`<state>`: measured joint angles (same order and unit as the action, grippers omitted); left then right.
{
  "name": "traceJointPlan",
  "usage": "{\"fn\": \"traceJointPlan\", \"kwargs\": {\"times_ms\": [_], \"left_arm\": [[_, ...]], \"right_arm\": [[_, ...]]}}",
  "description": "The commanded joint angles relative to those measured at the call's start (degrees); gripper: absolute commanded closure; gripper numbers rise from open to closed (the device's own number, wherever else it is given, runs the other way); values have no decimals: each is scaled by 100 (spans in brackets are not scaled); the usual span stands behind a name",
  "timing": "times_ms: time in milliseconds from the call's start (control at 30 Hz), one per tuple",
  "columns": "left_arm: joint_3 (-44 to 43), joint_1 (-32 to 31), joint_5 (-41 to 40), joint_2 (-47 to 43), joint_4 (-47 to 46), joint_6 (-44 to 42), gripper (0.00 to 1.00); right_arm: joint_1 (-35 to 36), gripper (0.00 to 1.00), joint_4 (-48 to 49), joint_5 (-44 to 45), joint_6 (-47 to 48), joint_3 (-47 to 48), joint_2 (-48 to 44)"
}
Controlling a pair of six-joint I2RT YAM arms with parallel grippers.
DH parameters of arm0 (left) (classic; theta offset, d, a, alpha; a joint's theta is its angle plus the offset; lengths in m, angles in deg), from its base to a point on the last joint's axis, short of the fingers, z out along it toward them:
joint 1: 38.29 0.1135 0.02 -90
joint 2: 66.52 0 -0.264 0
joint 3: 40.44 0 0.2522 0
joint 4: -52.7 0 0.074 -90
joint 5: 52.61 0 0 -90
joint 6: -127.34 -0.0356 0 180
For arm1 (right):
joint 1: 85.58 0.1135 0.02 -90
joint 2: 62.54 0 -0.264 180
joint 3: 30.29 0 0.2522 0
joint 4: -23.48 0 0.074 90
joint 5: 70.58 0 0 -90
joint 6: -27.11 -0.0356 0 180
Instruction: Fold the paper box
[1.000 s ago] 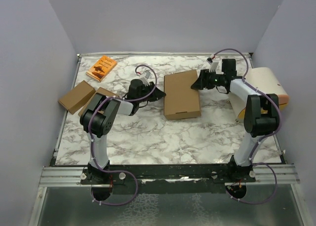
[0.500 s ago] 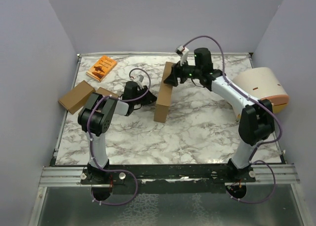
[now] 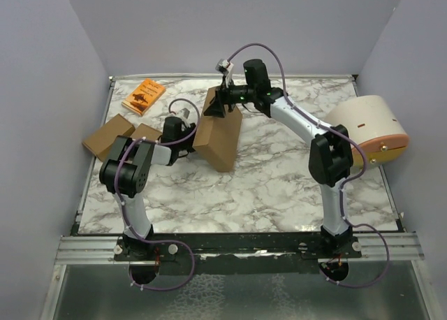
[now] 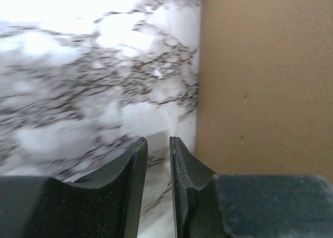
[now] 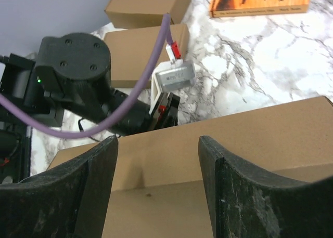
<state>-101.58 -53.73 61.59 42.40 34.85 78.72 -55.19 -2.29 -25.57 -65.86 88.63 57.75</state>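
Box moves from flat a second ago to up on one long edge; the right arm swings left across the surface with it, and the left arm pulls back to the left.

Paper box point(image 3: 222, 135) sits mid-surface, a bit left of centre, tilted, with its raised long edge tipped toward the left arm side. Flaps look closed, a plain brown slab.

Right fingers point(image 3: 213, 105) are at the raised top edge of the box. In the right wrist view the right fingers point(image 5: 83, 191) stand wide apart, and the cardboard point(image 5: 171, 160) runs across the gap and on past both of them. They sit over the edge and are not clamped across it.

Left fingers point(image 3: 190, 135) are low, just beside the box's left side. In the left wrist view the left fingers point(image 4: 136, 165) are nearly together with a thin gap and nothing in it; marble shows through. The box face point(image 4: 265, 82) fills the right of that view. Whether a finger touches the box, I cannot tell.

Surface point(image 3: 279, 187) is white-grey marble. Orange book point(image 3: 144, 96) lies at the far left corner, well apart from the box. Two small brown boxes point(image 3: 108, 136) sit at the left edge, side by side, behind the left arm. A rounded beige thing with an orange rim point(image 3: 367, 124) sits at the right edge.
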Motion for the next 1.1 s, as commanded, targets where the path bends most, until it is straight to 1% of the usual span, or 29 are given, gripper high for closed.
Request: {"fn": "traceJointPlan", "kwargs": {"times_ms": [0,133,267,333,467,567,700,733,767,833,867,900,967,1067], "left_arm": [[213,424,-35,-533,482,-93,71],[216,656,-183,-863,904,-256,69],[100,862,-505,-1120,1522,-528,68],[109,1007,-802,-1410,1742,-658,64],[125,1254,-1354,-1967,1955,-839,54],[-16,1327,-1641,-2353,2134,-1110,51],[-89,1342,-1737,-2923,2106,-1443,49],[-55,1342,-1689,-3130,1999,-1485,45],[-1,1350,-1641,-3346,1877,-1534,39],[123,1355,-1397,-3744,1510,-1644,22],[179,1358,-1281,-3920,1316,-1660,12],[205,1367,-1171,-4131,1160,-1636,3],[122,1392,-862,-4339,960,-1563,1],[-460,1421,-333,-4416,1202,-1420,1]], "right_arm": [[-3,35,-736,-843,-226,206,680],[0,33,-433,-1532,-361,678,1006],[-7,30,-439,-2068,-249,1208,1197],[-7,29,-435,-2154,-144,1282,1105],[-37,28,-649,-2121,206,1228,769],[-104,27,-766,-1976,540,893,383],[-229,25,-1047,-1351,1370,157,-402],[-265,23,-1066,-1106,1591,-76,-649],[-321,21,-1028,-838,1813,-370,-951],[-439,12,-805,-266,2232,-1005,-1559],[-511,3,-625,36,2394,-1334,-1884],[-587,0,-420,333,2517,-1634,-2157],[-852,0,-169,689,2391,-1998,-2580],[-1437,0,-336,659,1661,-1844,-2868]]}}
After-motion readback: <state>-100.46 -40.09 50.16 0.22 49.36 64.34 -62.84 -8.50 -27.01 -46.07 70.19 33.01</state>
